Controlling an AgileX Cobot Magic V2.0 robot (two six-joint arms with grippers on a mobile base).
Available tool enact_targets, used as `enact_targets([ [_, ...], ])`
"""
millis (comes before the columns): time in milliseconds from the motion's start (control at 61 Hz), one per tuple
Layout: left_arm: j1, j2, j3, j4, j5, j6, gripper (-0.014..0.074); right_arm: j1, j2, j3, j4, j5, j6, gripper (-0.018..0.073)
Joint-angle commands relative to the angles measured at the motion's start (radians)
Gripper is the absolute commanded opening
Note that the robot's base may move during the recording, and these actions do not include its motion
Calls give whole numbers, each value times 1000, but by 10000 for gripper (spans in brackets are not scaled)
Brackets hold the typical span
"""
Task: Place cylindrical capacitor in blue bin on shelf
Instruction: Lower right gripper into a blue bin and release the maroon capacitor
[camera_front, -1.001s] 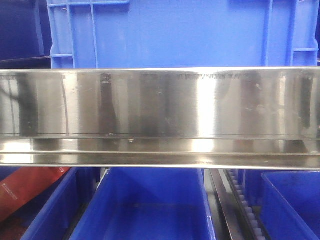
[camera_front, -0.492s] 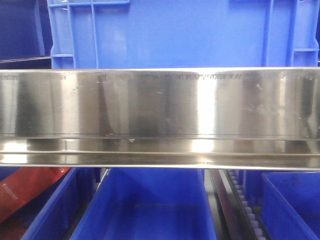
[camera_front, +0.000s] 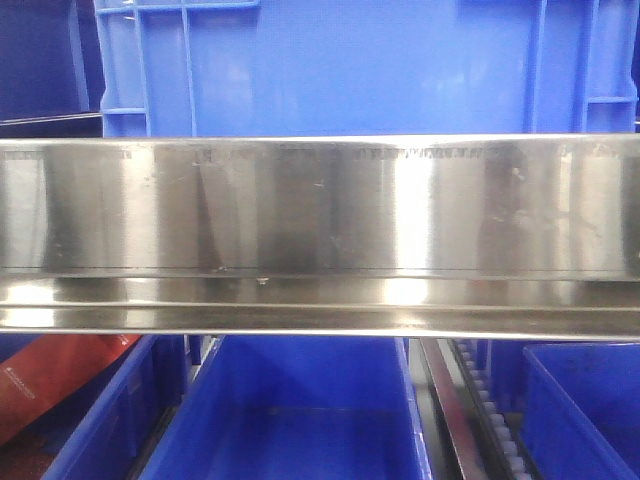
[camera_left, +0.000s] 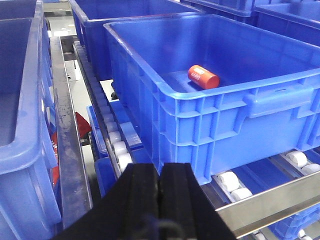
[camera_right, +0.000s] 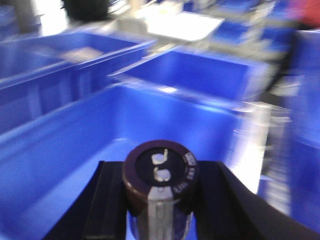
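1. We see the right end effector (camera_right: 161, 212) clamped around the cylindrical capacitor (camera_right: 160, 167). Its top, with two pale terminals, faces the wrist camera. It appears to be held over the open mouth of a blue bin (camera_right: 60, 150), though the view is blurred.
2. The left end effector (camera_left: 160, 175) is clenched on nothing, fingers pressed together. It sits before a second bin (camera_left: 150, 95) on roller tracks (camera_left: 117, 145), which holds a red-orange cylinder (camera_left: 203, 77).
3. From the front, the shelf (camera_front: 320, 210) shows its shiny rail, with further bins above and below; neither arm appears there.
4. We judge the pick-up and carry done. Left to do: lower into the bin, let go, withdraw.
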Motion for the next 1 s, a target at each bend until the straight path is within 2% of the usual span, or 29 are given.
enact_targets([
  [0,-1,-5,3,1,-7,-9,-111,38,103,-77,1,-1,-14,-162],
  [230,-1,-5,3,1,-11,-9,-111,63,369,-209,1,64,-14,-161],
  [295,-1,-5,3,-1,-11,-9,-111,63,436,-229,1,79,-14,-115],
  [361,-1,-5,3,-5,-11,-9,-111,63,481,-231,1,79,-14,11],
  [443,-1,-5,3,-7,-11,-9,-111,63,520,-231,1,87,-14,242],
  [508,-1,-5,3,-7,-11,-9,-111,63,538,-231,1,98,-14,377],
  [574,-1,-5,3,-7,-11,-9,-111,63,544,-231,1,104,-14,467],
  [623,-1,-5,3,-7,-11,-9,-111,63,544,-231,1,104,-14,503],
  [820,-1,-5,3,-7,-11,-9,-111,63,520,-235,1,102,-14,489],
  [984,-1,-5,3,-7,-11,-9,-111,52,456,-235,3,106,-14,372],
])
